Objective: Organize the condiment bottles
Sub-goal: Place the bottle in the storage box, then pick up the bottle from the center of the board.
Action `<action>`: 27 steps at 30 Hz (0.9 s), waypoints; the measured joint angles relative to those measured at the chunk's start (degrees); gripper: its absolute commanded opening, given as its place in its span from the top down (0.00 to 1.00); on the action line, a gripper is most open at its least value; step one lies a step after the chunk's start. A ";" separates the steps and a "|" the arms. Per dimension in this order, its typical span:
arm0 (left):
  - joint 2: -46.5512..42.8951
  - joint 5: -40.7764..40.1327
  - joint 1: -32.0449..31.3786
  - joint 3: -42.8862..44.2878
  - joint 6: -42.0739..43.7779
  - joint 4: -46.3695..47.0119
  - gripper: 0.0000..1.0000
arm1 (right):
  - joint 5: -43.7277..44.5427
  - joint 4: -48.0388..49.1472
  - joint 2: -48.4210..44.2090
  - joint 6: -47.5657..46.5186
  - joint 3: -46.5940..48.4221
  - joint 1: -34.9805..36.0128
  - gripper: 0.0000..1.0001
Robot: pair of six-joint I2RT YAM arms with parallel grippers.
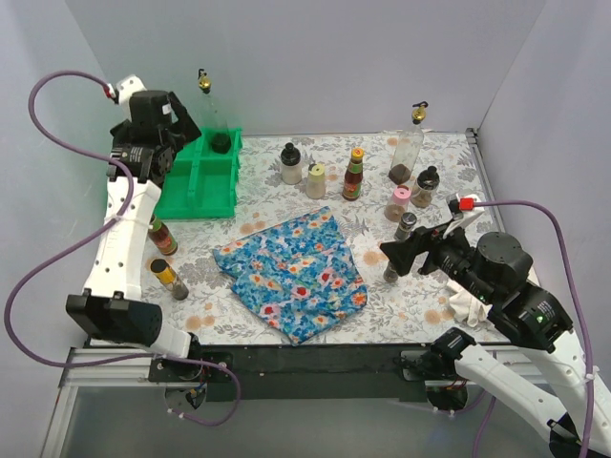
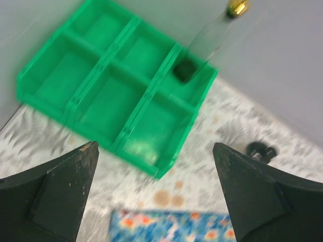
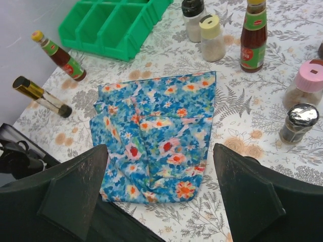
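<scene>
A tall clear gold-topped bottle (image 1: 214, 114) stands in the back right compartment of the green tray (image 1: 196, 200); it also shows in the left wrist view (image 2: 209, 38). My left gripper (image 1: 184, 129) hangs open and empty above the tray (image 2: 75, 85). On the mat stand a white black-capped bottle (image 1: 291, 164), a cream shaker (image 1: 316, 180), a red-labelled sauce (image 1: 354, 175), a second tall clear bottle (image 1: 407, 151), a pink-lidded jar (image 1: 399, 202), a dark black-capped jar (image 1: 426, 187) and a silver-capped shaker (image 1: 406, 226). My right gripper (image 1: 406, 253) is open and empty over the cloth's right edge (image 3: 160, 147).
The blue floral cloth (image 1: 294, 272) lies crumpled mid-table. A small red sauce bottle (image 1: 162, 235) and a gold-capped bottle (image 1: 169, 278) stand at the left, by the left arm. A white rag (image 1: 468, 303) lies under the right arm. Walls close in on three sides.
</scene>
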 measured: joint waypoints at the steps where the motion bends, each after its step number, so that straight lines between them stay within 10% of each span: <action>1: -1.53 -0.48 0.00 -2.43 -0.50 -2.29 0.02 | -0.63 -0.52 -0.02 0.33 0.11 0.00 0.07; 14: -11.37 -13.46 4.81 -20.13 -5.97 -11.78 0.05 | -5.11 -2.38 -3.58 4.22 0.17 0.00 0.09; 27: -11.26 -8.92 10.99 -31.08 -4.70 -5.18 0.20 | -5.42 -3.26 -4.66 4.85 -0.26 0.00 0.09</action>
